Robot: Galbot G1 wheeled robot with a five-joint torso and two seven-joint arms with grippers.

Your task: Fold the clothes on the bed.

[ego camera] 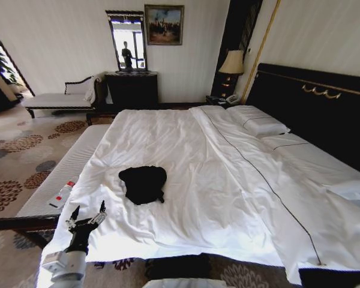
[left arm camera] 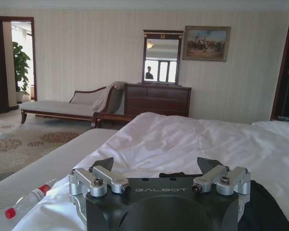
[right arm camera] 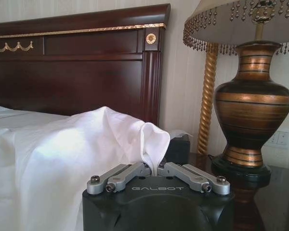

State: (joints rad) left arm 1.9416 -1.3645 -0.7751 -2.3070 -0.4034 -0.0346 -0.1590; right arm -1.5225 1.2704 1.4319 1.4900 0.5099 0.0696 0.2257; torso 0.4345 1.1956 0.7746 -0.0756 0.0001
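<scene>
The clothes are a crumpled black T-shirt (ego camera: 143, 184) lying on the near left part of the bed's white duvet (ego camera: 228, 174). My left gripper (ego camera: 87, 215) hovers open at the bed's near left corner, short of the shirt. In the left wrist view this left gripper (left arm camera: 156, 166) points across the duvet, with the black shirt (left arm camera: 267, 209) just beyond its fingers. My right gripper (right arm camera: 154, 168) is shut on a raised fold of the white duvet (right arm camera: 111, 134), close to the dark headboard (right arm camera: 86, 72).
A white-cushioned bench (ego camera: 66, 171) runs along the bed's left side, with a red-capped bottle (ego camera: 63, 193) lying on it. A chaise (ego camera: 60, 99) and dark dresser (ego camera: 131, 89) stand at the far wall. A striped lamp (right arm camera: 253, 96) stands beside the headboard.
</scene>
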